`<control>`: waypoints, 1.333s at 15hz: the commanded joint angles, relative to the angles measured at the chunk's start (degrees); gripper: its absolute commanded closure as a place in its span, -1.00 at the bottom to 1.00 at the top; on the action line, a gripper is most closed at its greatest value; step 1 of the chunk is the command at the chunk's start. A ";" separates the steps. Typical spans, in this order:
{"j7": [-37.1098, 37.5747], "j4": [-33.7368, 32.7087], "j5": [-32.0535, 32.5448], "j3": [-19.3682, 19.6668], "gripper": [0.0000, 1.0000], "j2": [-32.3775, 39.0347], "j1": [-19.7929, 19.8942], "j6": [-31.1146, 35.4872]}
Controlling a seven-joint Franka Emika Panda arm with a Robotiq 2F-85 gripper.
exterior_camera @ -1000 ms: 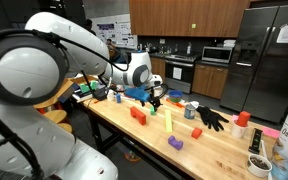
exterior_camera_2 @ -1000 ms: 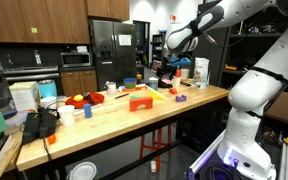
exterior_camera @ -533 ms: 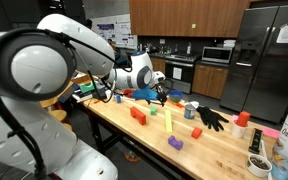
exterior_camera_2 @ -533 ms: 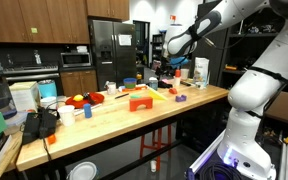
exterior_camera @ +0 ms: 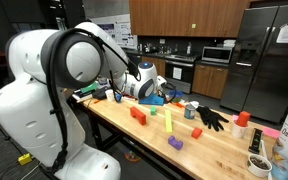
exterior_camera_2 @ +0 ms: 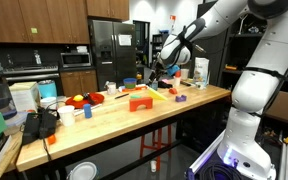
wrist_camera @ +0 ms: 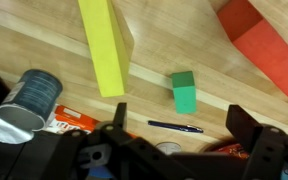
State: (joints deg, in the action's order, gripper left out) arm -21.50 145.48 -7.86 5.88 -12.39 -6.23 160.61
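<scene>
**Fingers apart above small green block**

The gripper [wrist_camera: 180, 115] is held above the light wooden worktop [wrist_camera: 34, 40], with nothing touched. The fingers [wrist_camera: 246, 128] are spread apart and nothing is clamped between them. A small green wooden block [wrist_camera: 184, 92] is seen lying on the worktop, in line with the gap between the fingers and nearest to them. A thin dark pen [wrist_camera: 176, 127] is laid just beside it, closer to the fingers. A long yellow wooden block [wrist_camera: 105, 45] is placed near the green one, and a red wooden block [wrist_camera: 264, 45] further off. A metal tin can [wrist_camera: 34, 98] is seen beside one finger. The gripper [exterior_camera: 162, 97] is shown low over the worktop in both exterior views.
</scene>
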 commanded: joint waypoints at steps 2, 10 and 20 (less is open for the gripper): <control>-6.06 1.16 -2.42 0.55 -1.00 -1.88 -2.03 0.19; -7.47 0.90 -6.03 -0.18 -1.00 -0.71 -6.75 -0.42; -5.27 1.27 -9.60 -2.93 -1.00 3.08 -5.82 -7.67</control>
State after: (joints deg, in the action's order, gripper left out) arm -30.66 146.61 -21.57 4.39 -9.43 -15.76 155.45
